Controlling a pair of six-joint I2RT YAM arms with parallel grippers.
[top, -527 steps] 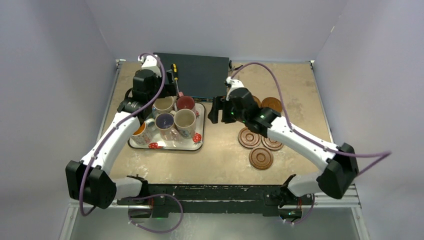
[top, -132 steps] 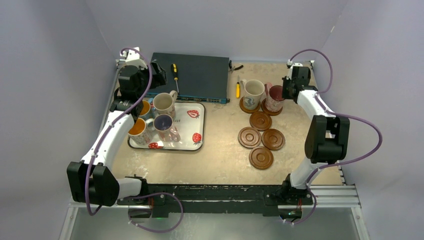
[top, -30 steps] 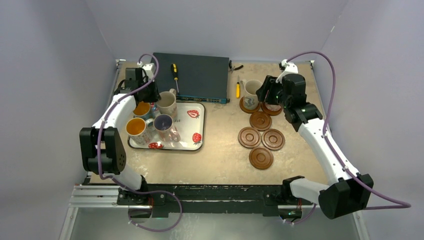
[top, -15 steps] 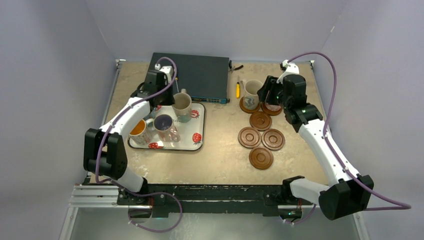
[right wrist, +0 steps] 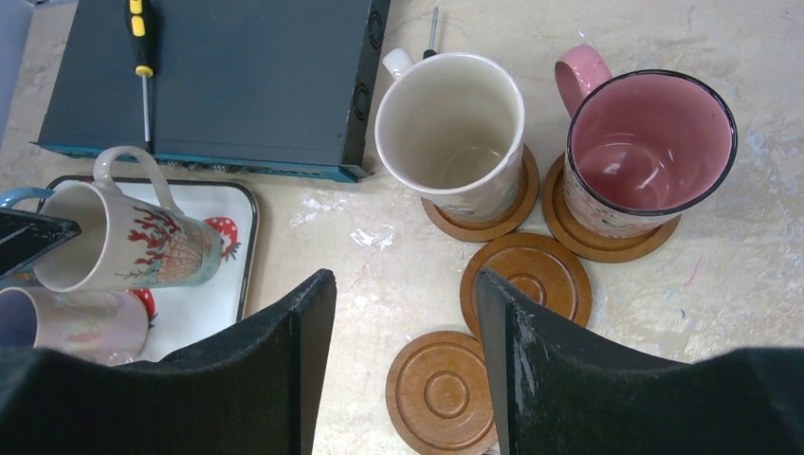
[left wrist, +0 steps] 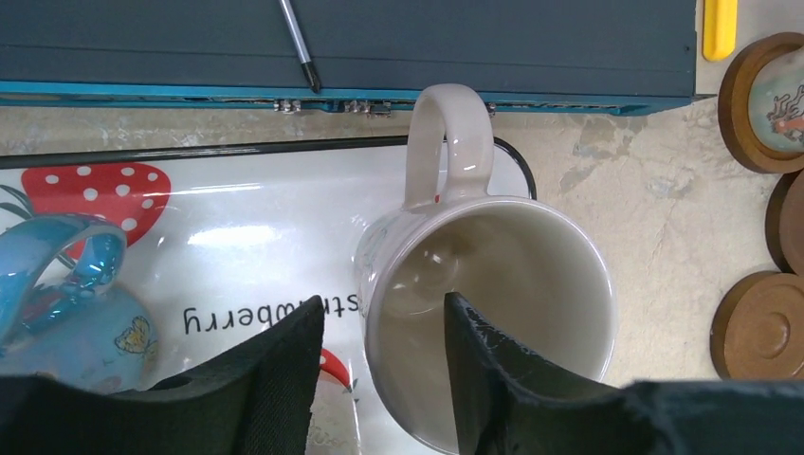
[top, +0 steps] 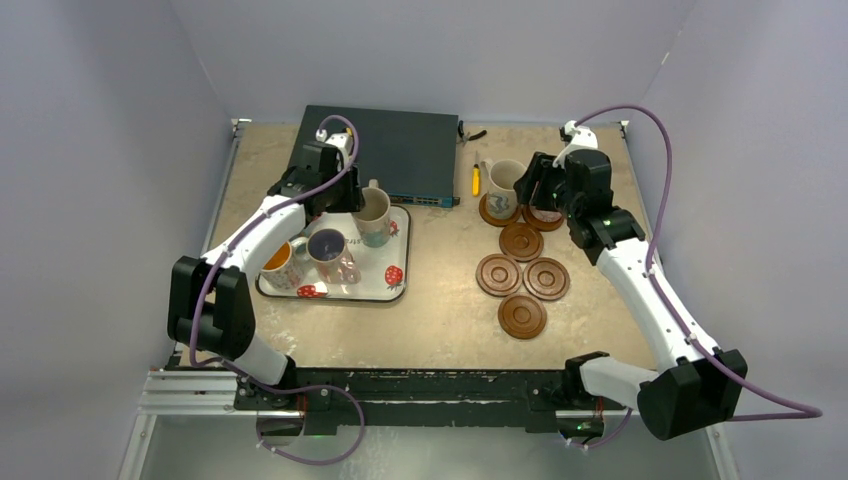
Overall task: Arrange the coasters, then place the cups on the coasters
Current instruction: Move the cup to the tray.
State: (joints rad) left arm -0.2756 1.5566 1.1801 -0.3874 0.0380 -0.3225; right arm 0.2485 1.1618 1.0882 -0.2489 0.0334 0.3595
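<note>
A cream cup (left wrist: 493, 303) with a red print stands at the back right of the strawberry tray (top: 392, 287). My left gripper (left wrist: 384, 301) is open astride its rim, one finger inside and one outside, with a gap to the wall. On the tray sit a purple-inside cup (top: 328, 245), an orange-inside cup (top: 277, 262) and a blue cup (left wrist: 66, 313). At the right, a cream cup (right wrist: 453, 133) and a pink cup (right wrist: 645, 152) each stand on a coaster. Several bare coasters (top: 522, 315) lie in front. My right gripper (right wrist: 406, 275) hangs open above them, holding nothing.
A dark flat box (top: 395, 155) lies at the back with a yellow-and-black screwdriver (top: 350, 148) on it. A small yellow screwdriver (top: 475, 180) lies between the box and the cream cup on its coaster. Grey walls close in the table on three sides.
My left gripper carried the cream cup rightward to the tray's back right and then opened its jaws. The right arm has moved across and risen a little.
</note>
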